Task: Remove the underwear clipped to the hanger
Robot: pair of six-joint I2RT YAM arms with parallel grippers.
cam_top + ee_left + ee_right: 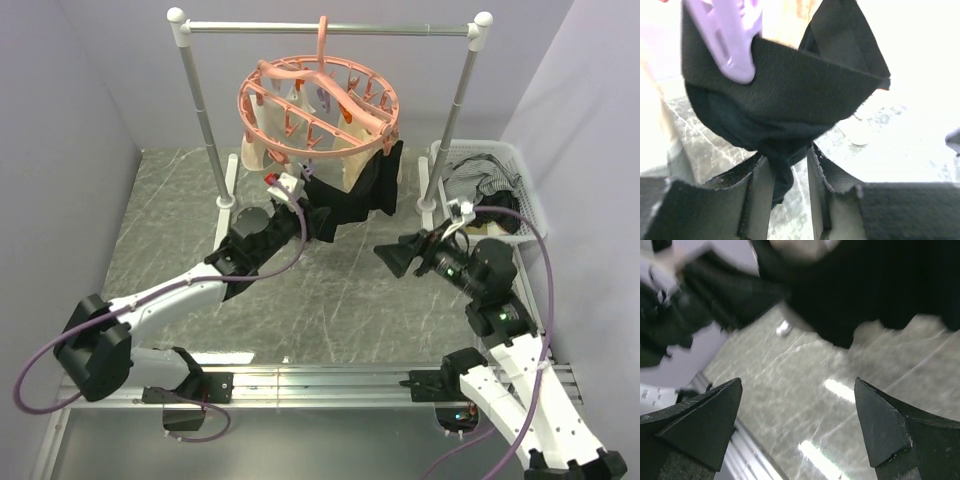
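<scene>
Your left gripper has its jaws narrowed around the bottom fold of the black underwear. The cloth hangs loosely between the pads, which have yet to close on it. That garment hangs from the pink hanger, pinned at its top edge by a purple clip (which is probably why you reach in low, clear of the plastic). Cream pieces hang beside it on the same ring. Your right gripper hovers off to the right, jaws wide and empty, likely about to move in to the black underwear. The white basket behind it looks like the drop spot.
</scene>
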